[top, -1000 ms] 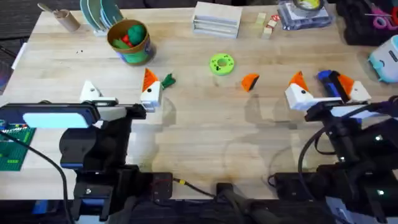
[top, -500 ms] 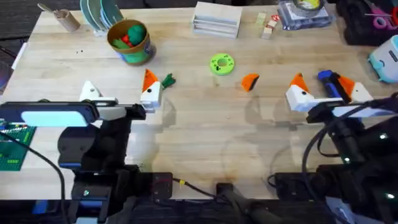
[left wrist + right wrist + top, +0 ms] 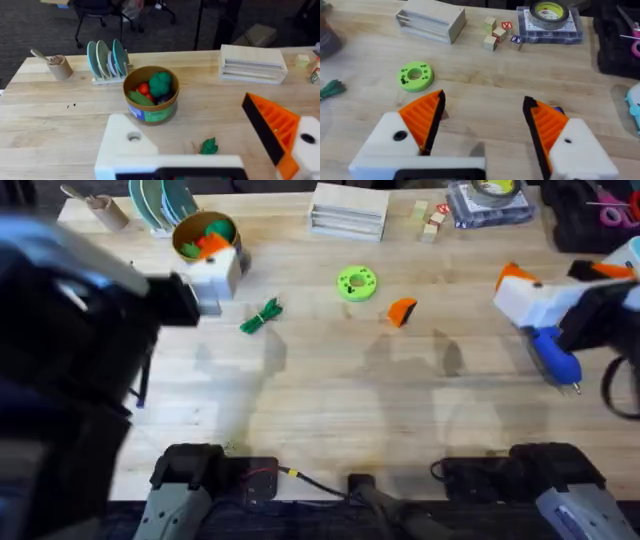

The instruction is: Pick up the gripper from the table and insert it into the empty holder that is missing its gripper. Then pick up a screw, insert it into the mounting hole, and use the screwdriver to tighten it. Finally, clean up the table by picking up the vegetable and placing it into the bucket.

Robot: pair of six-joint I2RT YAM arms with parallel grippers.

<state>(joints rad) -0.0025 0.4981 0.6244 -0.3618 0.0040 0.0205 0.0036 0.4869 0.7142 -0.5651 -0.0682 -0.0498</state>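
Left gripper (image 3: 210, 155): hovering open beside the bucket (image 3: 207, 242); one holder (image 3: 125, 145) lacking its pad.
Vegetable (image 3: 261, 316): lying mid-left on the bench (image 3: 320, 395).
Orange gripper (image 3: 401, 311): resting at centre.
Right gripper (image 3: 482, 132): hanging open.
Screwdriver (image 3: 556, 357): lying far right.

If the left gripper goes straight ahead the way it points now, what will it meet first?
Probably the bucket: in the left wrist view it sits ahead between the fingers of the left gripper. The vegetable lies nearer but lower, so depth is uncertain.

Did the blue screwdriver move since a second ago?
Yes. The screwdriver slid toward the robot's side of the table. Before, it lay level with the orange gripper; now it lies nearer than it.
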